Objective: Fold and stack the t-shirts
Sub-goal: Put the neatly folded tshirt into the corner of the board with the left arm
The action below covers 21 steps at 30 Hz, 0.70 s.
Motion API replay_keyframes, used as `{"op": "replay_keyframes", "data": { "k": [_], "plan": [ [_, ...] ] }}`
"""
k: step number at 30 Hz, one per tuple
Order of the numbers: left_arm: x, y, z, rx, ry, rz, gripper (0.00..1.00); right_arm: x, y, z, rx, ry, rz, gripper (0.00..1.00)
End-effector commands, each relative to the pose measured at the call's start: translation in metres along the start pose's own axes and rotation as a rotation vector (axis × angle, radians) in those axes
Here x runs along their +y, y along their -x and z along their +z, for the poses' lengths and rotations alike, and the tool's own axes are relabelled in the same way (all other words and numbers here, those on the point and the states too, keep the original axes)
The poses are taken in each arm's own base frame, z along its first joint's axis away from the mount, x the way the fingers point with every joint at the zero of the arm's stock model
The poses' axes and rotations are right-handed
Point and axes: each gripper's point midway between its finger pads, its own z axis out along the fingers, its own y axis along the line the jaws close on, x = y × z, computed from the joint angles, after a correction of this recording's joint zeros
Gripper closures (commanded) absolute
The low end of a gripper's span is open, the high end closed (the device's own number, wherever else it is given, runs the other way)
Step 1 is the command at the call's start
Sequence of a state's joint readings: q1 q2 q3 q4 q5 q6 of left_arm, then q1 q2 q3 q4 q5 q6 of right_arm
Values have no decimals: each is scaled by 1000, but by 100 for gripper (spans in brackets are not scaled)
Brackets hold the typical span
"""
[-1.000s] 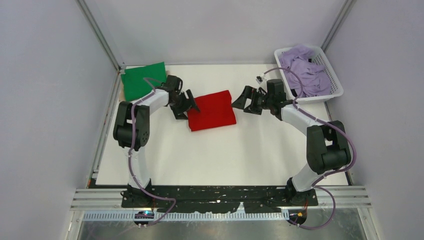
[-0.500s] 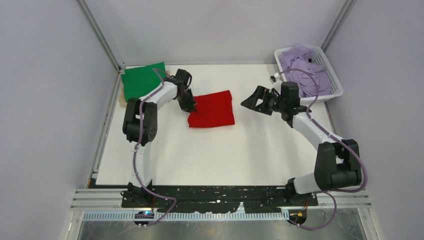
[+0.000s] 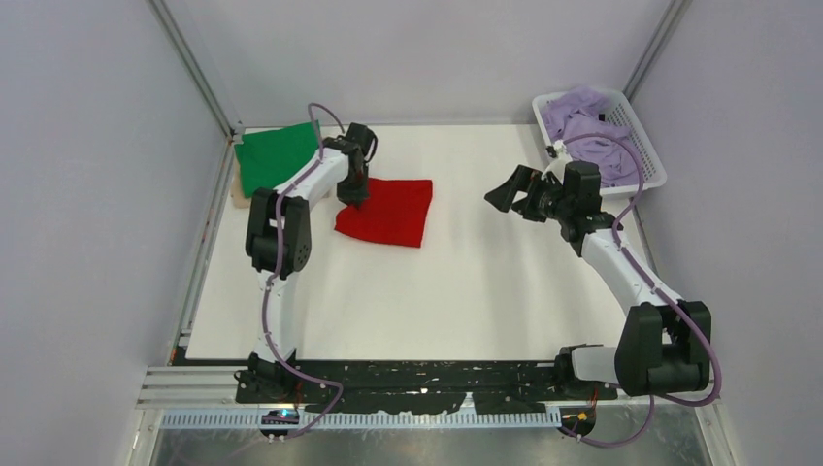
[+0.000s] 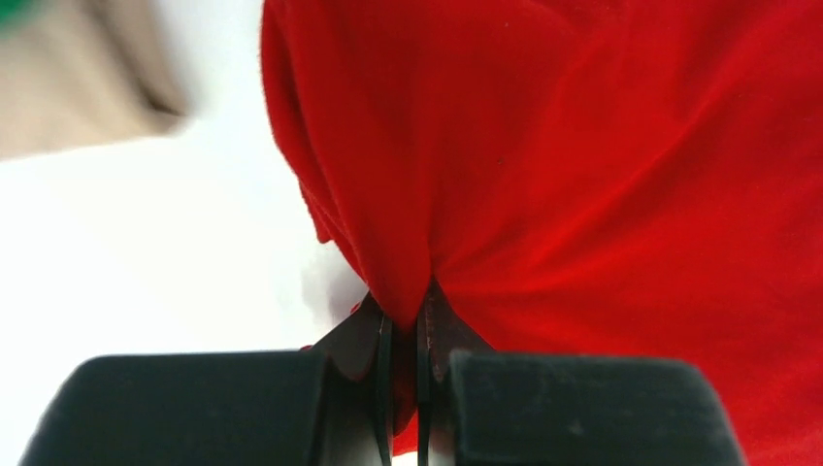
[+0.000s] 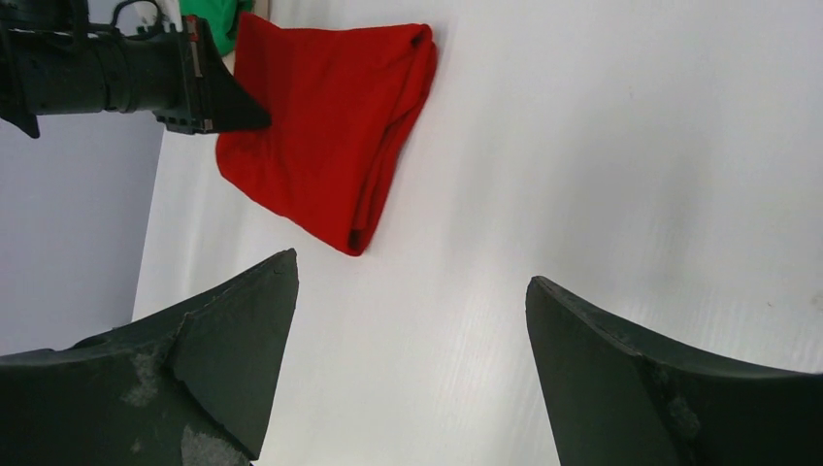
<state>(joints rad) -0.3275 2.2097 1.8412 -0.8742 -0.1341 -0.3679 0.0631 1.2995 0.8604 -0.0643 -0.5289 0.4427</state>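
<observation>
Cloth-dragging now: pinches edge of red shirt (image 3: 386, 212) in closed left end effector (image 4: 405, 335), hauls it left across surface (image 3: 466, 291), nearer green shirt (image 3: 275, 157). Holds right end effector (image 5: 411, 275) wide open, empty, pulled back. Looks like stacking next.

right gripper (image 5: 411, 272): your fingers (image 5: 223, 349) stand wide apart with nothing between them, over bare worktop (image 5: 602, 146).
red t-shirt (image 5: 325, 126): folded, lying on the worktop to your upper left, its layered edges along the right side.
left gripper (image 5: 233, 105): its tip meets the shirt's left edge; it seems to pinch the cloth, though your angle leaves that unsure.
green t-shirt (image 5: 215, 27): a sliver at the top edge, beyond the left gripper.
</observation>
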Motion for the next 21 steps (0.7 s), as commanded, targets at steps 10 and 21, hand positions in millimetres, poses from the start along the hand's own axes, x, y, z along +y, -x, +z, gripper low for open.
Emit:
{"op": "replay_keyframes", "data": {
  "k": [10, 21],
  "plan": [
    [95, 127, -107, -428, 559, 300, 100, -12, 24, -14, -136, -102, -118, 5],
    [129, 193, -150, -609, 683, 106, 100, -27, 31, -16, -174, -184, -139, 5]
  ]
}}
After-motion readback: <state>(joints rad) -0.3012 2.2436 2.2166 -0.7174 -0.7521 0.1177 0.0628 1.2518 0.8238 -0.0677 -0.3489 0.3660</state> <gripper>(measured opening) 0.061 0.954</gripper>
